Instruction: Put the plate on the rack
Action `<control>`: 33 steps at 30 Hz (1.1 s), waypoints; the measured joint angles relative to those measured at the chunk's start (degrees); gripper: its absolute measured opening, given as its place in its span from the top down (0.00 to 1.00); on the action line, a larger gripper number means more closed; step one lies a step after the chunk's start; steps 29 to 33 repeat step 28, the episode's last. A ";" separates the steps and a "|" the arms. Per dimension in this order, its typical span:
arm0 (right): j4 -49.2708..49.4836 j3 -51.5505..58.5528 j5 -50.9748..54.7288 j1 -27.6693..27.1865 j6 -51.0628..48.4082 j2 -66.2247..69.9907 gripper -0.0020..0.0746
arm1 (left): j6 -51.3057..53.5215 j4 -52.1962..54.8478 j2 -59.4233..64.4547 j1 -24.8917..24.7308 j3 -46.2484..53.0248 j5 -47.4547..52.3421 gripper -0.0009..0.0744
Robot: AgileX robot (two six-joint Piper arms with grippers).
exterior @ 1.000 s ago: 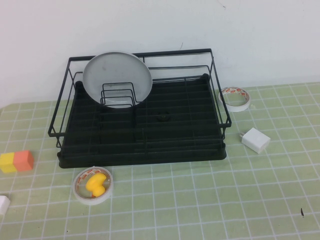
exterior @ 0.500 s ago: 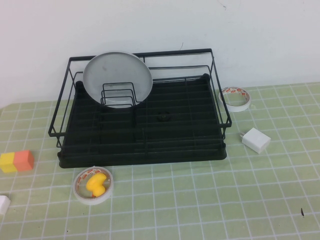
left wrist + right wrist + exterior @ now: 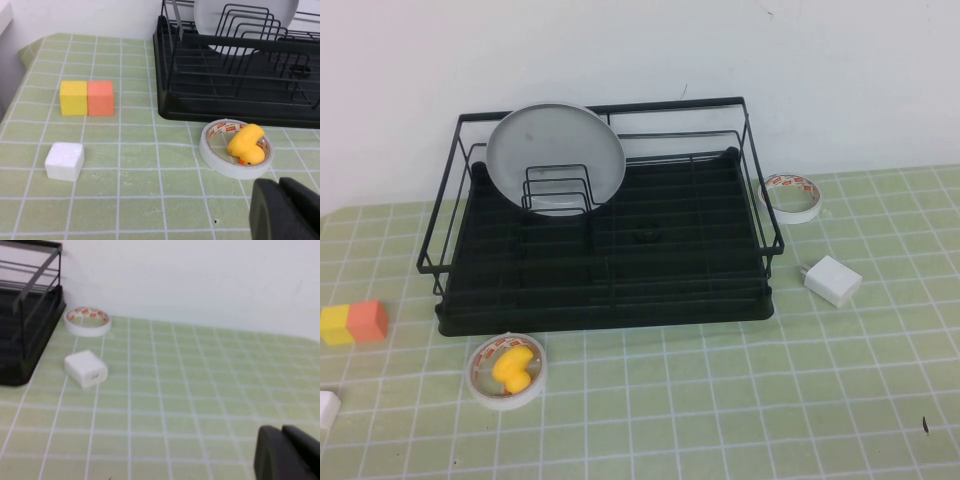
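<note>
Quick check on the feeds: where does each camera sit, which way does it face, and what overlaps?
High: raised, angled down at rack holding upright plate; no arms visible.
Left wrist: low, facing rack; left gripper at frame edge.
Right wrist: low, facing charger; right gripper at edge.
Shared: duck-filled tape roll in high and left wrist.

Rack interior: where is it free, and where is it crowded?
The rack is bare over its right half and front. Its rear left is crowded: the plate stands upright in the wire dividers. The left gripper and right gripper sit shut, away from the rack.
</note>
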 joint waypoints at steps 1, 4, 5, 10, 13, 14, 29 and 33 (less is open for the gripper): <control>0.00 2.69 -2.36 0.00 0.52 0.00 0.97 | 0.00 0.00 0.00 0.00 0.00 0.00 0.99; -0.09 5.73 -2.78 0.00 0.96 0.00 0.97 | 0.00 0.00 0.00 0.00 0.00 0.00 0.99; 0.01 5.90 -1.09 0.00 1.13 0.00 0.97 | 0.00 0.00 0.00 0.00 0.00 0.00 0.99; 0.94 5.99 6.33 0.00 2.35 -2.40 0.97 | 0.00 0.00 0.00 0.00 0.00 0.00 0.99; 2.43 5.88 8.49 0.00 2.87 -6.97 0.97 | 0.00 0.00 0.00 0.00 0.00 0.11 0.99; 3.05 5.88 8.73 0.00 2.87 -8.59 0.97 | 0.00 0.00 0.00 0.00 0.00 0.11 0.99; 3.77 5.80 8.96 -0.05 2.43 -10.19 0.97 | 0.00 -0.11 0.00 0.00 0.00 0.21 0.99; 3.77 5.80 8.96 -0.05 2.43 -10.19 0.97 | 0.00 -0.11 0.00 0.00 0.00 0.21 0.99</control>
